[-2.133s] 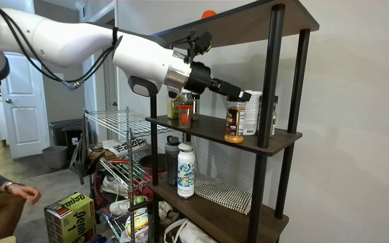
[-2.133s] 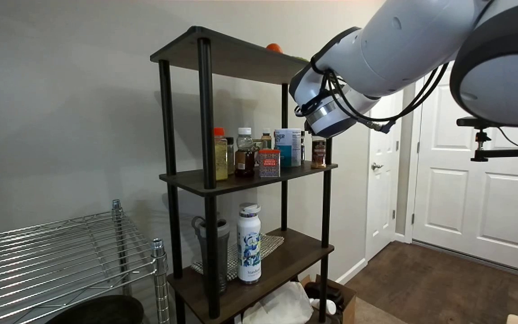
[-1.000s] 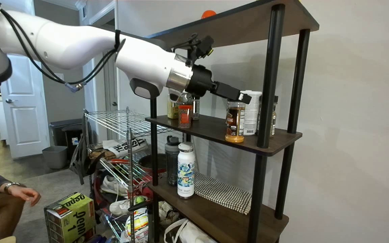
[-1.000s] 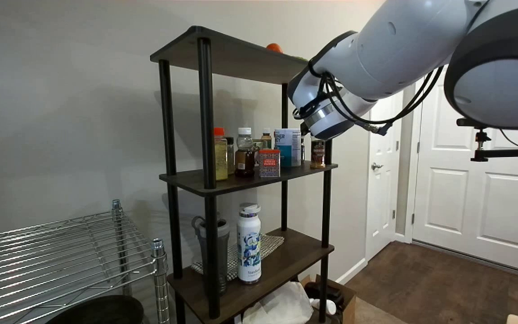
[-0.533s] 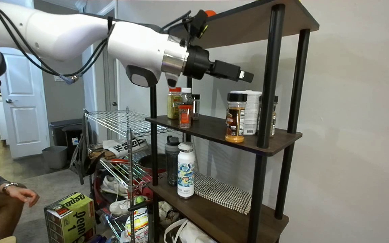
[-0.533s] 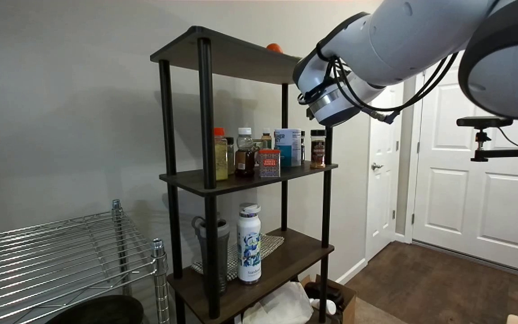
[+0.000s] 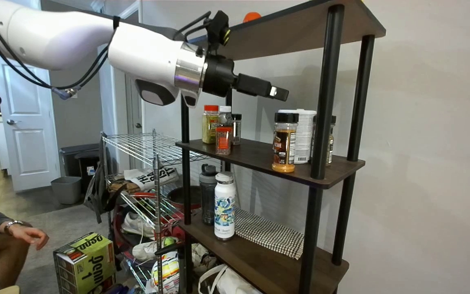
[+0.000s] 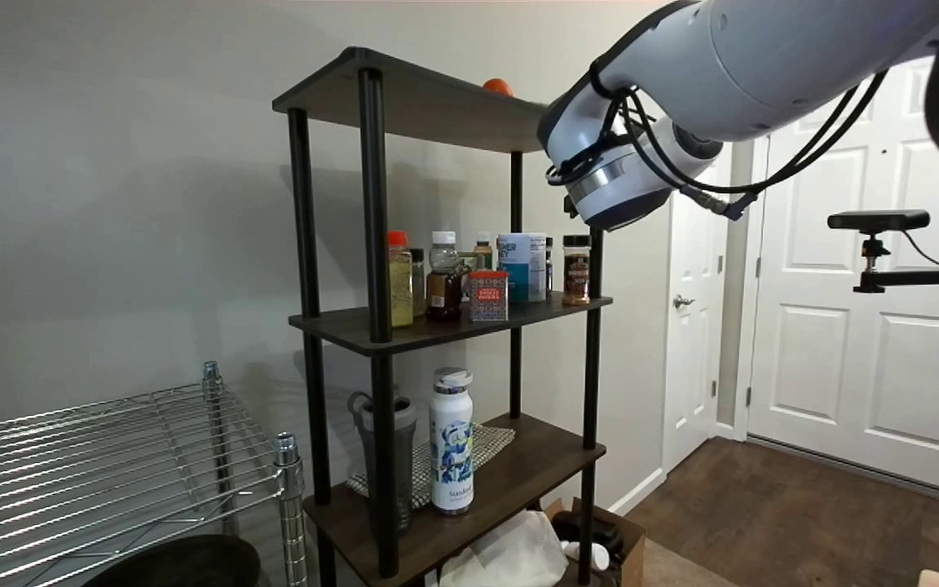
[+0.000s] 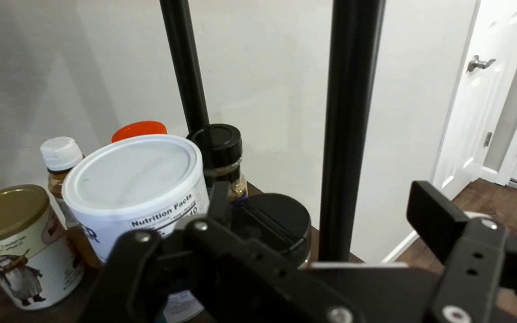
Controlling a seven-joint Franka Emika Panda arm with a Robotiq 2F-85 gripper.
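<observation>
My gripper (image 9: 328, 213) stands open with nothing between its fingers, the pads (image 9: 435, 220) wide apart. In an exterior view the gripper (image 7: 279, 93) hangs above the middle shelf (image 7: 255, 153), over and slightly to the left of a spice jar (image 7: 284, 143) with a black lid and orange-brown contents. The jar stands upright by the shelf's front edge, apart from the gripper. The wrist view shows its black lid (image 9: 276, 222), partly covered by a finger. Beside it stand a white canister (image 9: 133, 172) and a black-capped jar (image 9: 222, 148).
A black shelf post (image 9: 350, 130) rises close by the jar, and the top shelf (image 7: 300, 32) lies overhead. A gold-lidded tin (image 9: 20, 260), a red tin (image 8: 488, 295) and several bottles share the middle shelf. A white bottle (image 7: 225, 206) stands below. A wire rack (image 7: 137, 143) adjoins.
The gripper has risen from the level of the spice jar's lid and then drawn back, leftward in an exterior view. The jar's lid is uncovered there now; the jar still stands on the shelf.
</observation>
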